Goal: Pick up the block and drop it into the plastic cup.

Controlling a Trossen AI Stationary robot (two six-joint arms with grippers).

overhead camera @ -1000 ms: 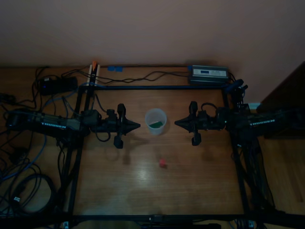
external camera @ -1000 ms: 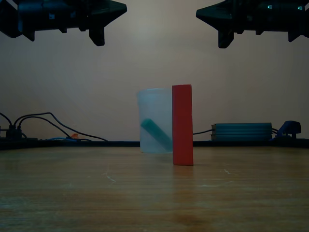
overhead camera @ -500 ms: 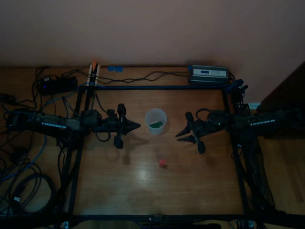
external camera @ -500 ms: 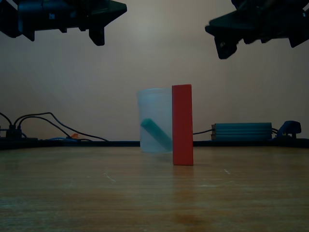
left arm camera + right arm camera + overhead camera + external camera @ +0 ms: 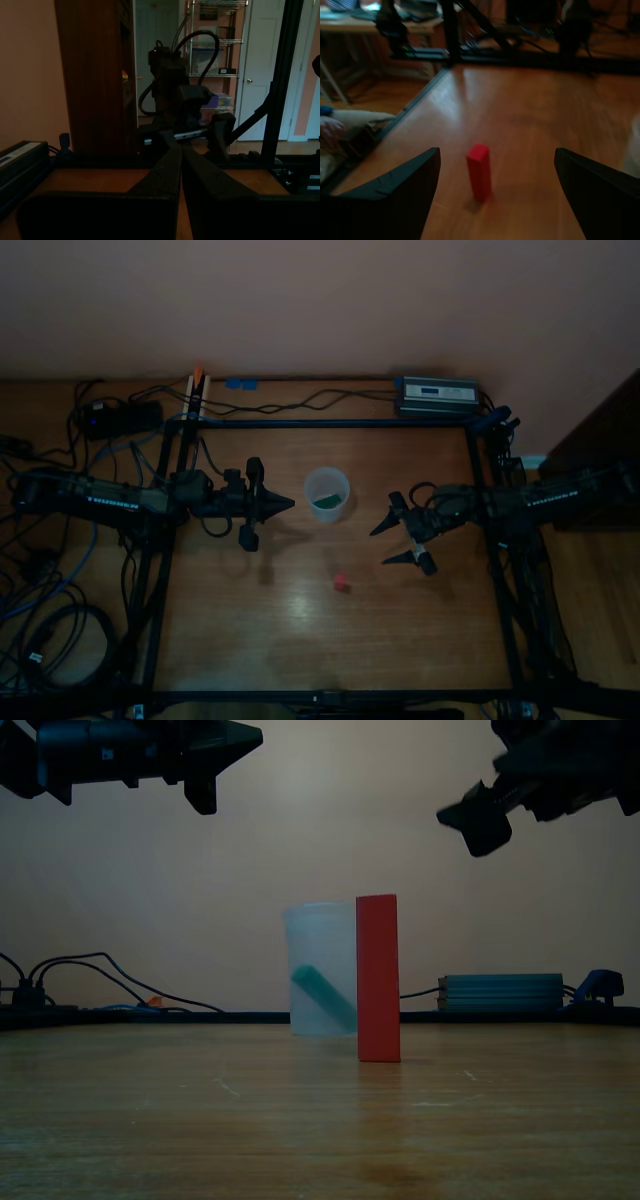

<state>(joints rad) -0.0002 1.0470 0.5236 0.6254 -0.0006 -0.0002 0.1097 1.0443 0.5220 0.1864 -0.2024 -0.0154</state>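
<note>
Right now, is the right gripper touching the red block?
Apart. The right wrist view shows the block standing alone on the table between the open right gripper, bare wood on both sides.

Arms: two black jointed arms, each mounted on a black metal frame [image 5: 330, 423] edging the wooden table.
Left gripper [image 5: 283, 505]: black, with two wedge-shaped fingers tapering to a point.
Right gripper [image 5: 392, 543]: black, with the same tapered fingers; their inner faces look flat and matte in the right wrist view.
Cables: thick black looped cables [image 5: 186, 42] arch over the right arm's wrist housing.
Markings: a row of small pale lights or marks runs along each arm's body.
</note>
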